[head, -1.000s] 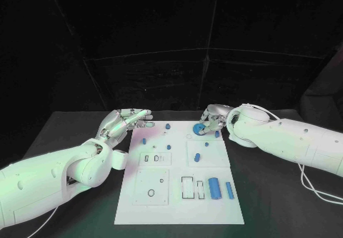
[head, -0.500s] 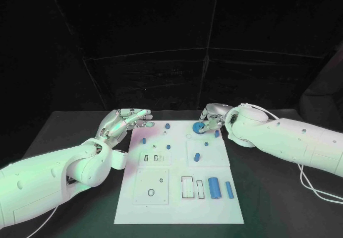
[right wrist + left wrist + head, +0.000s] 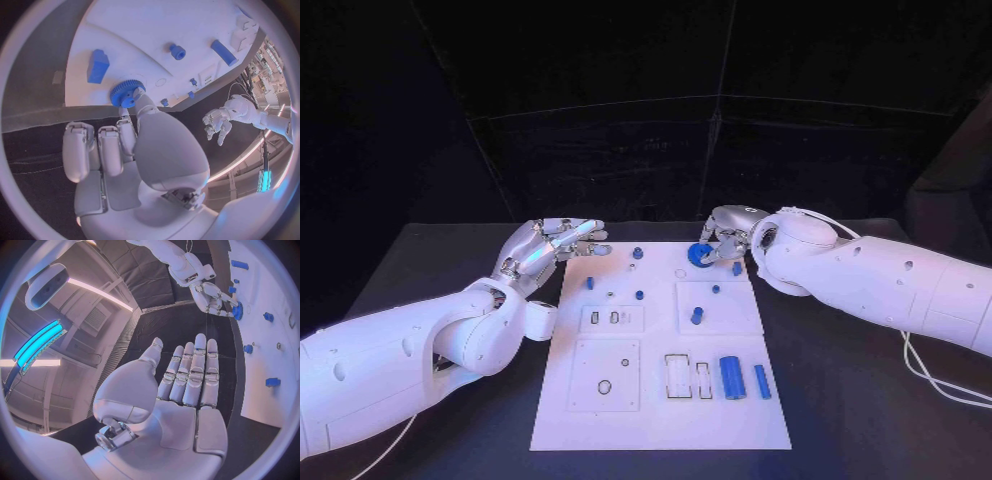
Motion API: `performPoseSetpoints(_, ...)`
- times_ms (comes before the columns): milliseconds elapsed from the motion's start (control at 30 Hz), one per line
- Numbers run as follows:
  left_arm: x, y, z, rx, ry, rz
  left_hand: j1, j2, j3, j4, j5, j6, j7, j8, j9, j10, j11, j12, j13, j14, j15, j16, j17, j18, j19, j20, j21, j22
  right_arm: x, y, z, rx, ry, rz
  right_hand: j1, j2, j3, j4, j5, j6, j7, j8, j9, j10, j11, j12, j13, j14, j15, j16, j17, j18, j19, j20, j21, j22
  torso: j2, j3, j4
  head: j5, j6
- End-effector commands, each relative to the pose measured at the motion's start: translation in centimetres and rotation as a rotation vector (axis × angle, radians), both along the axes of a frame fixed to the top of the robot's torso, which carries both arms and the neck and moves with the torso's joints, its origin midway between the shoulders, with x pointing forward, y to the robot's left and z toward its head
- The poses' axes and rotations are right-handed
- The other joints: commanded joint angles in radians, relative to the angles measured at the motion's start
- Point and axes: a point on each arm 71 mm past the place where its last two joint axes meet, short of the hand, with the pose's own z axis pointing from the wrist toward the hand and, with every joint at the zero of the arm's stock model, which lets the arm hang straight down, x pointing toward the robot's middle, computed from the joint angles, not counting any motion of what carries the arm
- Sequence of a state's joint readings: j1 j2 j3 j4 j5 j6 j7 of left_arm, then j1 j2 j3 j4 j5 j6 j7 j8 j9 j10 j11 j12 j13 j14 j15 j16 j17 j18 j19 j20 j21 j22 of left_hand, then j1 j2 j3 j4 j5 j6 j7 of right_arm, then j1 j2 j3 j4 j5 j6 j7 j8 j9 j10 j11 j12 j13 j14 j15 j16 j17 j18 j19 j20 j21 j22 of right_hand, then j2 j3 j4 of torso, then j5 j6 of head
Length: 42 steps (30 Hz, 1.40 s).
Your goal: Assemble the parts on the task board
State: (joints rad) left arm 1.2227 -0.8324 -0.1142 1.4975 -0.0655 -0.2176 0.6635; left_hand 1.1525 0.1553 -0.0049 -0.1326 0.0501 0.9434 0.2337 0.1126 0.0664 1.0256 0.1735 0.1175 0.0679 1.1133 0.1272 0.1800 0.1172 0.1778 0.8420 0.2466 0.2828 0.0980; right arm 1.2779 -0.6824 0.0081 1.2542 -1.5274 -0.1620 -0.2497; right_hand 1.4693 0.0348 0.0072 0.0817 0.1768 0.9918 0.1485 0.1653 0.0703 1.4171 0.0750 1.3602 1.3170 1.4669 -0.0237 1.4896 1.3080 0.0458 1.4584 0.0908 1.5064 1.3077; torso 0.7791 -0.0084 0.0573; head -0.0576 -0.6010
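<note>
Head view gear: a round blue toothed gear (image 3: pixel 700 254) sits at the far edge of the task board (image 3: pixel 661 420), right at the tips of my right hand (image 3: pixel 727 232).
Gear look: flat wheel with fine teeth round its rim, deep blue; in the right wrist view the gear (image 3: pixel 127 93) lies against the white plate with my thumb and one finger on it.
Right hand: thumb and a fingertip pinch the gear's rim; the other fingers are curled in beside them, off the gear.
Parts near my right hand: a blue block (image 3: pixel 97 65) just beside the gear, a small blue peg (image 3: pixel 177 51) further out on the board, a long blue bar (image 3: pixel 223 52) beyond that.
Parts nearer my body: a blue cylinder (image 3: pixel 730 379) and a slimmer blue rod (image 3: pixel 763 382) lie side by side, well apart from both hands.
Left hand: my left hand (image 3: pixel 554 245) hangs at the board's far left corner, fingers straight and together, thumb apart, holding nothing (image 3: pixel 181 385).
Table: black table (image 3: pixel 430 270) lies under both hands.
</note>
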Motion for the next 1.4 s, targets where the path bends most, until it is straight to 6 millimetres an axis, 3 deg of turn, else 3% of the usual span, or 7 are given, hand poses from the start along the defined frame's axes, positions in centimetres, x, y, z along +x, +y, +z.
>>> performPoseSetpoints(33,0.0,-0.1,0.1,-0.009,-0.004,-0.018,-0.002,0.007,0.004,0.003,0.002,-0.003,0.006,-0.007,-0.001,-0.001,0.007,-0.004,-0.002,0.002,0.004,-0.003,0.001,0.007,0.004,0.001,-0.007,-0.001,-0.1,0.2,-0.1,-0.020,0.002,0.011,0.011,0.018,0.011,0.001,0.008,0.038,-0.020,0.000,-0.001,0.039,-0.032,-0.002,0.039,0.068,-0.007,0.004,0.082,-0.011,0.004,-0.006,0.006,0.110,0.000,-0.0001,0.0004,0.000,0.000)
performPoseSetpoints(300,0.0,-0.1,0.1,-0.008,-0.003,-0.017,-0.002,0.007,0.004,0.003,0.002,-0.003,0.006,-0.007,-0.001,-0.001,0.007,-0.004,-0.002,0.002,0.004,-0.003,0.001,0.007,0.004,0.001,-0.007,-0.001,-1.2,1.8,0.9,0.049,-0.075,0.055,-0.018,0.010,0.031,0.007,0.035,0.044,-0.021,-0.012,-0.004,0.045,-0.034,0.003,0.048,0.069,-0.007,0.006,0.087,-0.015,0.015,-0.008,0.012,0.126,0.000,0.0008,0.0008,0.007,0.001)
performPoseSetpoints(767,0.0,0.0,0.1,-0.005,-0.002,-0.013,-0.002,0.007,0.004,0.003,0.002,-0.003,0.006,-0.007,-0.001,-0.001,0.007,-0.004,-0.002,0.002,0.004,-0.003,0.001,0.007,0.004,0.001,-0.007,-0.001,-3.6,9.0,2.6,0.041,-0.250,0.198,-0.030,0.005,0.052,0.006,0.048,0.046,-0.022,-0.022,-0.005,0.045,-0.035,0.001,0.049,0.070,-0.006,0.007,0.090,-0.018,0.026,-0.008,0.018,0.142,0.000,-0.0009,0.0016,0.011,0.000)
performPoseSetpoints(1133,0.1,-0.1,0.1,-0.004,0.001,-0.015,-0.002,0.008,0.004,0.002,0.002,-0.004,0.006,-0.007,-0.001,-0.001,0.008,-0.005,-0.002,0.002,0.004,-0.005,0.001,0.007,0.004,0.001,-0.008,-0.002,-3.5,12.5,1.5,-0.037,-0.256,0.235,-0.037,0.003,0.061,0.007,0.050,0.046,-0.021,-0.026,-0.005,0.044,-0.035,-0.001,0.049,0.069,-0.006,0.006,0.088,-0.019,0.028,-0.007,0.019,0.145,0.001,-0.0006,0.0017,0.013,-0.004)
performPoseSetpoints(1400,0.1,-0.2,0.1,-0.004,0.000,-0.015,-0.002,0.008,0.004,0.002,0.002,-0.004,0.006,-0.007,-0.001,-0.001,0.008,-0.005,-0.002,0.002,0.004,-0.005,0.001,0.007,0.004,0.001,-0.008,-0.002,-3.3,13.5,0.5,-0.077,-0.212,0.242,-0.043,-0.001,0.068,0.007,0.044,0.047,-0.021,-0.029,-0.005,0.044,-0.034,-0.003,0.049,0.069,-0.005,0.005,0.087,-0.019,0.028,-0.007,0.019,0.144,0.001,0.0000,0.0019,0.014,-0.005)
